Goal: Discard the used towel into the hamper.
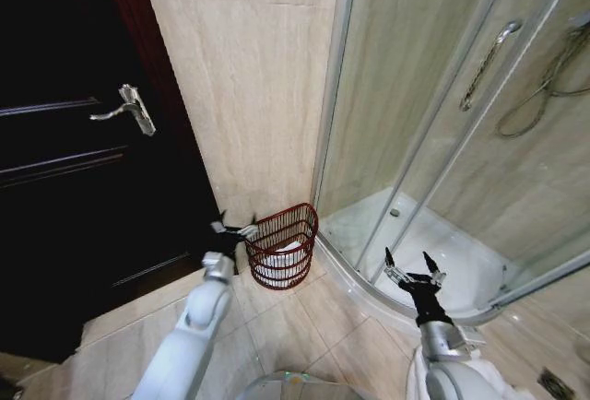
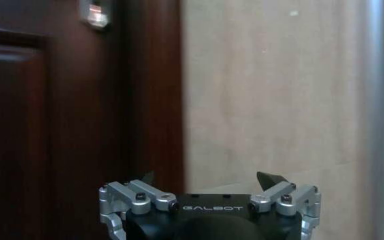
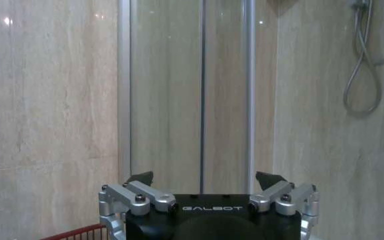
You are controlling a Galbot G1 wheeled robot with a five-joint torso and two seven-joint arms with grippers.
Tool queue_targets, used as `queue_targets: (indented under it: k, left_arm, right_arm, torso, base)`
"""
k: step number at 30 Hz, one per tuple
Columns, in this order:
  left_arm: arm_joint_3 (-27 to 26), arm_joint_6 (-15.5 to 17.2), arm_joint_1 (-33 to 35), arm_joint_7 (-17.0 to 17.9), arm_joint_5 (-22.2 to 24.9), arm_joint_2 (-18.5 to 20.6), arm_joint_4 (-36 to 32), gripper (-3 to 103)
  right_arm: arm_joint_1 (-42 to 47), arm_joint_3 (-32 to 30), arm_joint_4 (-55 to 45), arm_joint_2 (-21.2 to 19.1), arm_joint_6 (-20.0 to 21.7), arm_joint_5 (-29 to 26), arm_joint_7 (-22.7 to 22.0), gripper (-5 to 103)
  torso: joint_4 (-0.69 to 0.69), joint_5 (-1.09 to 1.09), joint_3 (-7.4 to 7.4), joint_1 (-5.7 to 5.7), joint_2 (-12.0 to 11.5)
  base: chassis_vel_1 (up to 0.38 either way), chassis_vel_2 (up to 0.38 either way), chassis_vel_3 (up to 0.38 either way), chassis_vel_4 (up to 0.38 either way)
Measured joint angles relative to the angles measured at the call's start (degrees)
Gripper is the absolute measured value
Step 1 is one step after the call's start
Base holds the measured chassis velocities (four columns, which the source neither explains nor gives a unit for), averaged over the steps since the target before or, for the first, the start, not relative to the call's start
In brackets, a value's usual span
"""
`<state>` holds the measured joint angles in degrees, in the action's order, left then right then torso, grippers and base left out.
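Note:
The hamper (image 1: 282,245), a small round reddish-brown wire basket, stands on the floor in the corner between the tiled wall and the shower enclosure. Inside it lies a white cloth, the towel (image 1: 285,255). My left gripper (image 1: 233,229) hovers open and empty just left of the hamper's rim. In the left wrist view this gripper (image 2: 209,177) faces the door edge and wall. Farther right, my right gripper (image 1: 414,266) is open and empty in front of the shower tray. In the right wrist view it (image 3: 205,177) faces the glass, with the hamper's rim (image 3: 78,232) at the frame's edge.
A dark wooden door (image 1: 64,188) with a metal lever handle (image 1: 129,110) fills the left side. The curved glass shower enclosure (image 1: 415,133) with a raised white tray (image 1: 452,266) stands to the right. Beige tiled floor (image 1: 304,326) lies in front.

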<state>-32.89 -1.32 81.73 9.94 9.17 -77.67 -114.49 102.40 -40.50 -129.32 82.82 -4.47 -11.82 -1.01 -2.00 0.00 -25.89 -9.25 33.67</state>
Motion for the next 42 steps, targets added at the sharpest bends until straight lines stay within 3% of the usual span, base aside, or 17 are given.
queue_targets:
  k: [2, 7, 18, 24, 42]
  left_arm:
    - [-3.38, -1.3, 3.52, -0.16, -0.04, -1.21, -1.2, 100]
    - [-4.76, -3.53, 6.83, -0.51, 0.11, -1.01, -1.55, 100]
    - [-5.08, -4.31, 5.45, -2.14, 0.13, -0.78, -1.36, 100]
    - [-5.27, -5.95, 5.96, -4.77, 1.73, -0.03, -0.99, 100]
    - [-5.65, -6.56, 5.55, -5.05, 1.74, 0.54, -1.09, 100]
  right_arm:
    - [0.59, 0.91, -1.81, 0.8, 0.16, 1.32, -0.6, 100]
    - [1.66, 2.38, -4.07, 1.59, 1.2, 3.0, -1.06, 100]
    - [2.95, 3.69, -6.68, 2.15, 1.98, 5.24, -1.54, 100]
    - [3.6, 4.28, -7.27, 2.61, 1.93, 6.49, -1.78, 100]
    - [4.3, 5.58, -5.86, 3.79, -0.73, 7.38, -2.71, 100]
  torso:
    - [-0.02, -0.01, 0.0, 0.0, 0.0]
    - [-0.01, -0.01, 0.0, 0.0, 0.0]
    - [0.0, 0.0, -0.02, -0.03, -0.01]
    - [-0.02, -0.01, -0.01, -0.02, -0.01]
    - [-0.01, -0.02, 0.02, 0.04, 0.01]
  base:
    - [0.0, 0.0, 0.0, 0.0]
    - [0.0, 0.0, 0.0, 0.0]
    - [0.017, -0.019, -0.015, 0.02]
    - [0.15, -0.148, -0.143, 0.162]
    - [0.265, -0.27, -0.266, 0.259]
